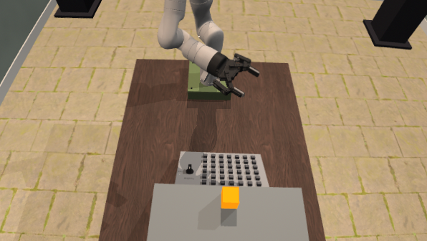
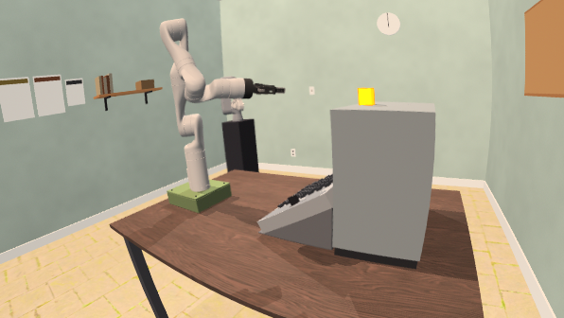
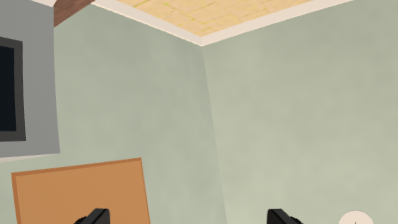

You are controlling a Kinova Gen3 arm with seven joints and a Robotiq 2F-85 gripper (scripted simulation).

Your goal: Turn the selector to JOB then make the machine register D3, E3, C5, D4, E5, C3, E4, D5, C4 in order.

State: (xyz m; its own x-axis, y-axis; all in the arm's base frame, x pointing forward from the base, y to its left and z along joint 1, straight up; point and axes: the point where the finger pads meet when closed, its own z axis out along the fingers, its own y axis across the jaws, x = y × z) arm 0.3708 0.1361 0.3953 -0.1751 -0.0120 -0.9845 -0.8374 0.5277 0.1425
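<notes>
Top view, from left to right: we are seeing the selector (image 1: 190, 169) standing as a small black lever at the left end of the sloped grey panel (image 1: 186, 158), with the grid of dark keys (image 1: 229, 169) just beside it on the right. The panel is resting on the wooden table (image 1: 157, 107), against the front of a tall grey cabinet (image 1: 179, 215) that is carrying an orange cube (image 1: 230, 197). Farther back, the arm is rising from its green base (image 1: 193, 94), and the gripper (image 1: 245, 82) is hanging high above the table, well apart from the panel, with its fingers spread fully wide and nothing between them. In the exterior view we are seeing the gripper (image 2: 273, 88) pointing level toward the cabinet.
</notes>
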